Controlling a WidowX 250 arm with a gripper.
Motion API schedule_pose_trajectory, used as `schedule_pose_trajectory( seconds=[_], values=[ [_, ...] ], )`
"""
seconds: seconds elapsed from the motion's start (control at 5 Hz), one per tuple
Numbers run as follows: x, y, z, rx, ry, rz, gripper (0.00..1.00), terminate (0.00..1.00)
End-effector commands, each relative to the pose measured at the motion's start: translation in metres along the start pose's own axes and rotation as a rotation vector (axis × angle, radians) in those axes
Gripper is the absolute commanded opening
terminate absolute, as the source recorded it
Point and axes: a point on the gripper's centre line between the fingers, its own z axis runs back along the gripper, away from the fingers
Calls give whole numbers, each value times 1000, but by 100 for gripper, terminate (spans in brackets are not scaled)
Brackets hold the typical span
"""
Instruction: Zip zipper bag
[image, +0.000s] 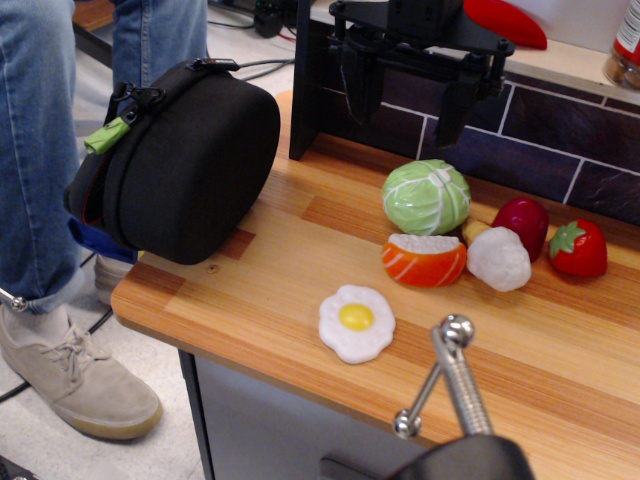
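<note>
The zipper bag (190, 160) is a large black rounded fabric case. It stands on its side at the left end of the wooden counter (260, 310), partly overhanging the edge. Its light-green pull tab (107, 135) sits at the upper left of the zipper edge, beside the black strap (135, 98). My gripper (408, 100) hangs at the top centre, to the right of the bag and above the toy cabbage. Its two black fingers (360, 85) stand wide apart, and nothing is between them.
Toy foods lie on the right: a green cabbage (427, 196), salmon sushi (424, 260), a fried egg (356, 322), a white piece (498, 258), a dark red piece (522, 222) and a strawberry (578, 248). A metal clamp handle (447, 378) is in front. A person's legs (40, 140) stand left. A dark tiled wall (560, 140) is behind.
</note>
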Motion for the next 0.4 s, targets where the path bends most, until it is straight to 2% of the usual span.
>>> schedule_pose_trajectory(
  seconds=[0.0, 0.2],
  values=[
    [0, 0, 0, 0, 0, 0, 100, 0],
    [-9, 33, 21, 32, 4, -69, 100, 0]
  ],
)
